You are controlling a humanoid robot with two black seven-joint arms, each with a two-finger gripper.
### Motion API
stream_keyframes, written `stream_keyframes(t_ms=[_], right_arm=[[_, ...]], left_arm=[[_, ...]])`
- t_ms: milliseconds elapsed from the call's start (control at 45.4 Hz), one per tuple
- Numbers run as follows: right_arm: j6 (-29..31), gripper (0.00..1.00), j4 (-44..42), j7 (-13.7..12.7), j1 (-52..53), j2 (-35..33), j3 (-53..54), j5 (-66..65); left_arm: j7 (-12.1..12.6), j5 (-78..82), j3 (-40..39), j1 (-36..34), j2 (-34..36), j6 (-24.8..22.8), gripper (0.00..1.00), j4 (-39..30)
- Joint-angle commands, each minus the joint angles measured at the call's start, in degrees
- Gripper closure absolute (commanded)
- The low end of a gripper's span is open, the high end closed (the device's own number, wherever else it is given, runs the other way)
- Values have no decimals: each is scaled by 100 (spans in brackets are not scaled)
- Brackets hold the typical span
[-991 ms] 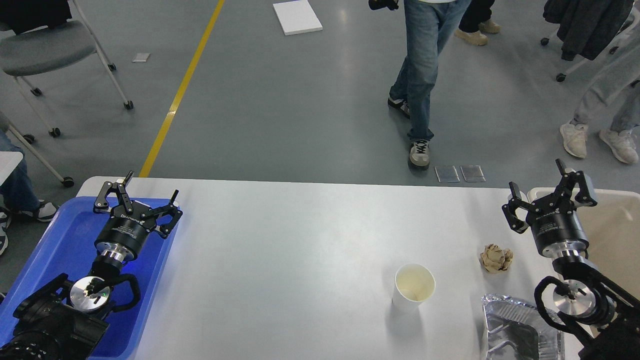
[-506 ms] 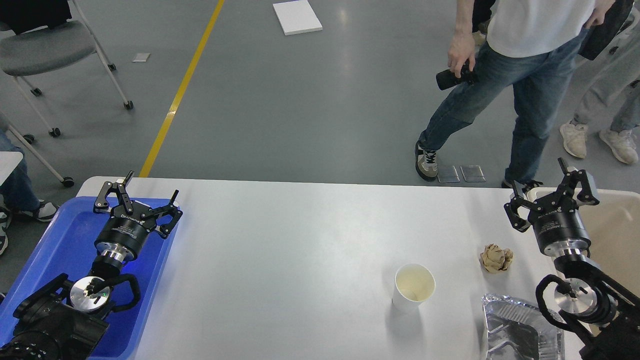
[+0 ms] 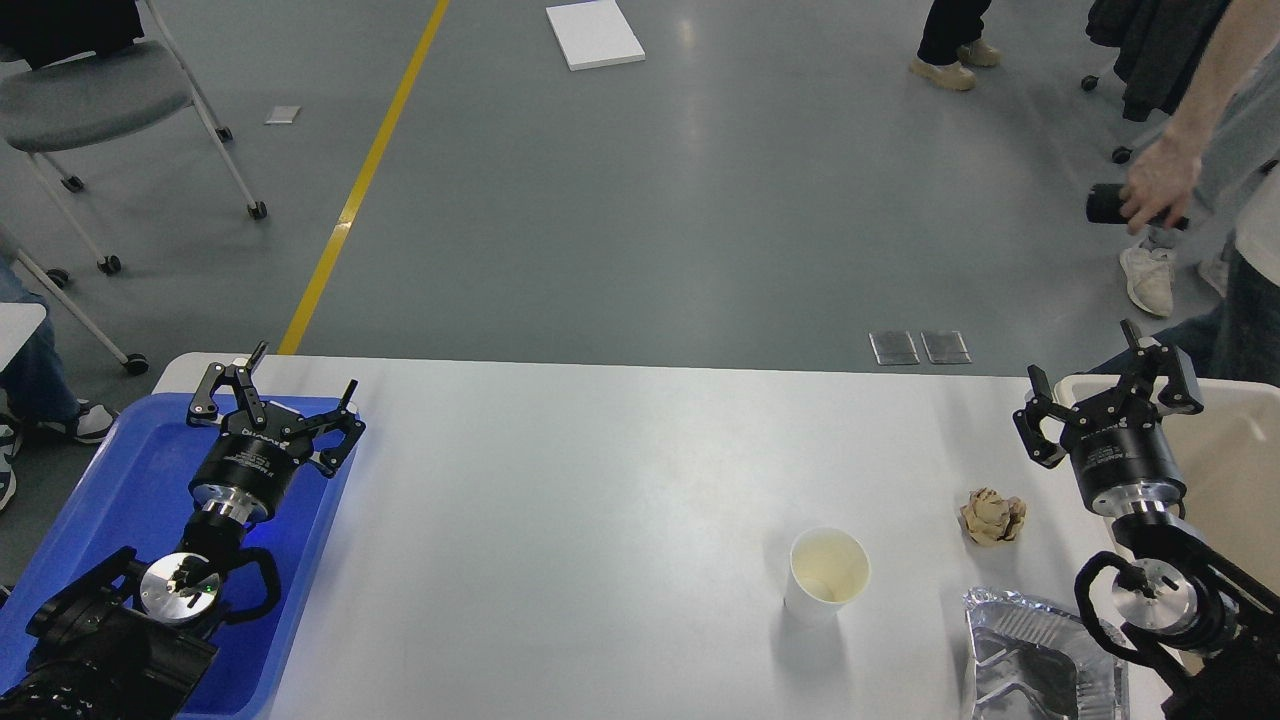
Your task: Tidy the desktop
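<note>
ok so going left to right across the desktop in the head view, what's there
blue tray → left pincer → paper cup → crumpled brown paper ball → right pincer → beige bin

Two black arms, matte. Each ending in a pincer, left pincer (image 3: 277,393) and right pincer (image 3: 1108,393): thin black linkage fingers on a stout black cylindrical wrist with small white lettering. Polished silver ring below each cylinder. Round silver joint cap further down, framed by looped black cable.
</note>
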Motion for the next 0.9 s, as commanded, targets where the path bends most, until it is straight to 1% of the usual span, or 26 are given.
stream_keyframes(t_ms=[0,198,352,440,506,705,881], right_arm=[[15,0,-10,0,-17,-5,12,0],[-55,0,157,0,18,-31,-85,-17],[-117,0,359,-18,45,-251,-207,-18],[-380,0,710,-61,71,-444,-462,-79],[-573,0,921,-88,176,-628,-778,-140],[-1039,0,1457,-97,809,-1086,-2360,-519],[-1084,0,1958,-97,1371,-1542,-3467,-615]], left_arm=[[-1,2,5,0,0,0,0,0],[-1,-7,-3,0,0,0,0,0],[-1,2,-3,0,0,0,0,0],[-1,2,-3,-9,0,0,0,0],[-1,2,-3,-9,0,0,0,0],[-1,2,-3,-9,0,0,0,0],[-1,2,-3,-9,0,0,0,0]])
